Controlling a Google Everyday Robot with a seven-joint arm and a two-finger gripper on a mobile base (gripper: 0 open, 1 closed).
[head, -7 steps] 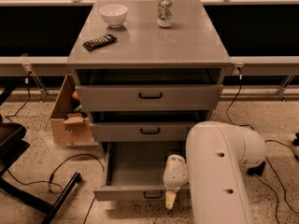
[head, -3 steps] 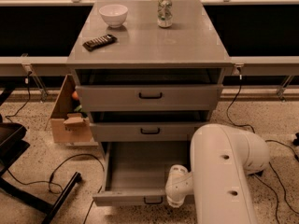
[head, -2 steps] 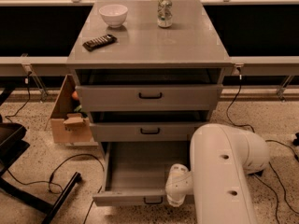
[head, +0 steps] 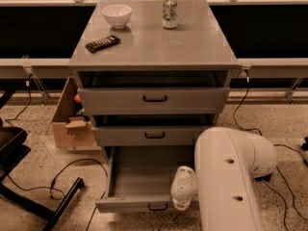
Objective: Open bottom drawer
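Claw low at the bottom drawer's right front corner, just right of its handle; cannot tell its grip | drawer stands well out beneath the counter | step: pull seems near finished | next: likely release, back away without nudging drawer

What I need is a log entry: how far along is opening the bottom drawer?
Done: the bottom drawer stands pulled well out, grey inside showing. In hand: the gripper sits at its front, right of the black handle. Left: probably just backing the arm away.
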